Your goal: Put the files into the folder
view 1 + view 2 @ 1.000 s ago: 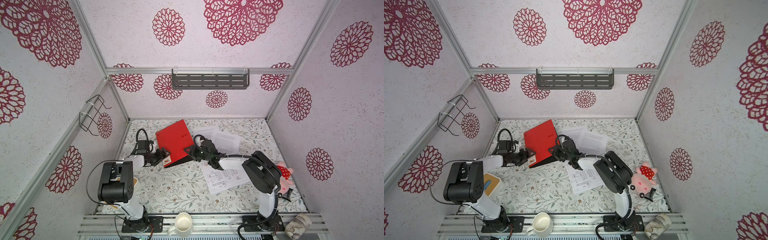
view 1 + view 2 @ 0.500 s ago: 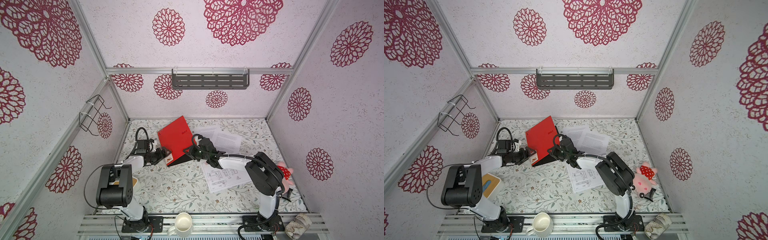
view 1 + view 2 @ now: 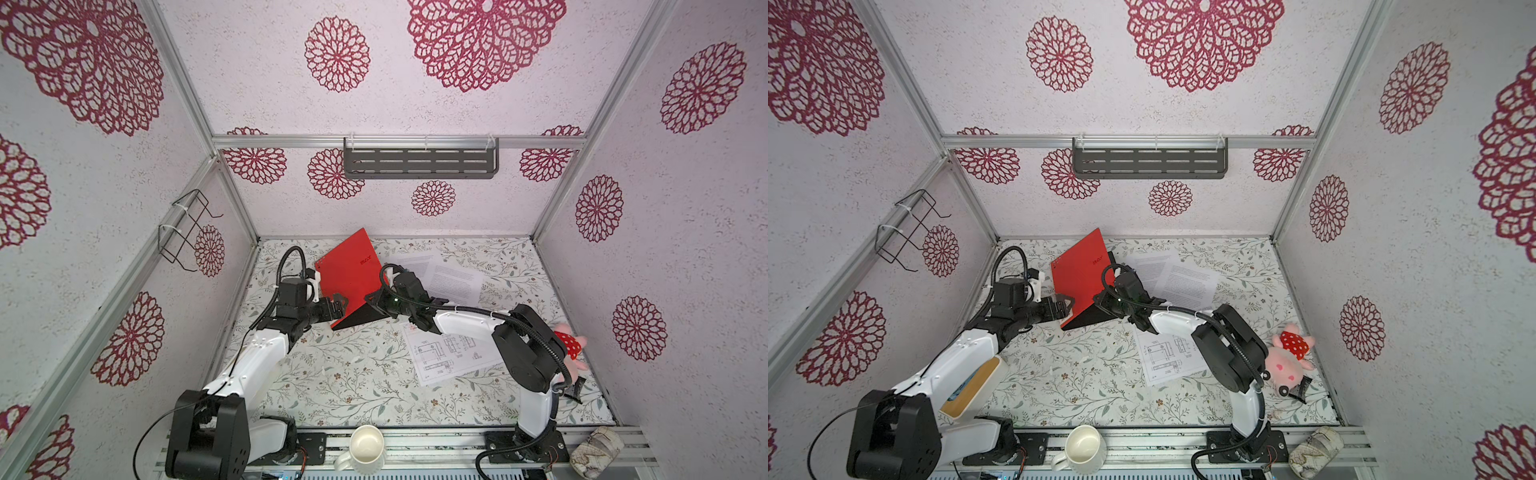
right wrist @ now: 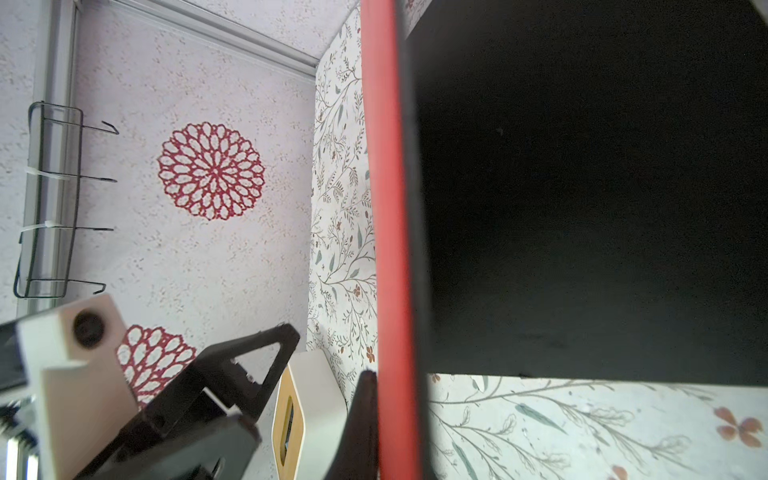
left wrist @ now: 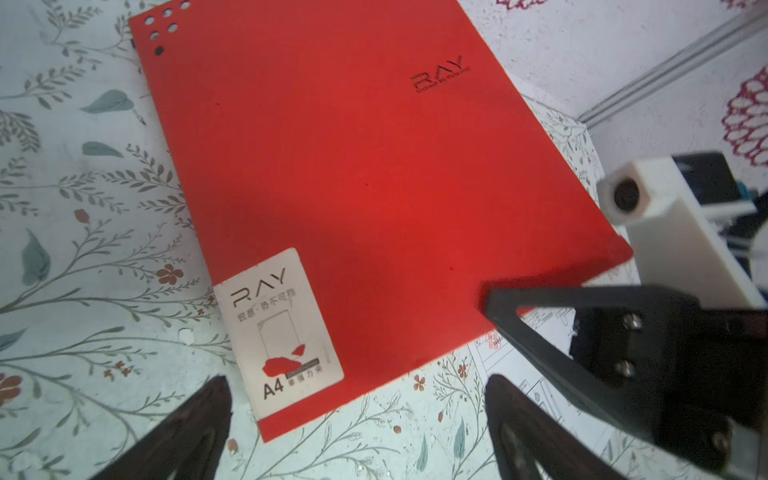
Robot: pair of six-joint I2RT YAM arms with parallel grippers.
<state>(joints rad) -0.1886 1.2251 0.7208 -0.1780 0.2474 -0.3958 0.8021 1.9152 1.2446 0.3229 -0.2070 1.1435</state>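
My right gripper (image 3: 370,299) pinches the raised red cover of the folder (image 3: 349,274), toward the back left of the table (image 3: 332,374). My left gripper (image 3: 338,304) gapes beside it; the files (image 3: 449,353) lie rightward, nearer the right gripper.

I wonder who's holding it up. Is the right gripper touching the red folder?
Touching. The right wrist view shows the right gripper shut on the red edge of the folder, a finger pressed against it.

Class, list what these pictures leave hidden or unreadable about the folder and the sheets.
folder inside: right wrist view, too dark for detail.
text sheets: both top views, print too small to read.
drawing sheet: both top views, right arm covers part.
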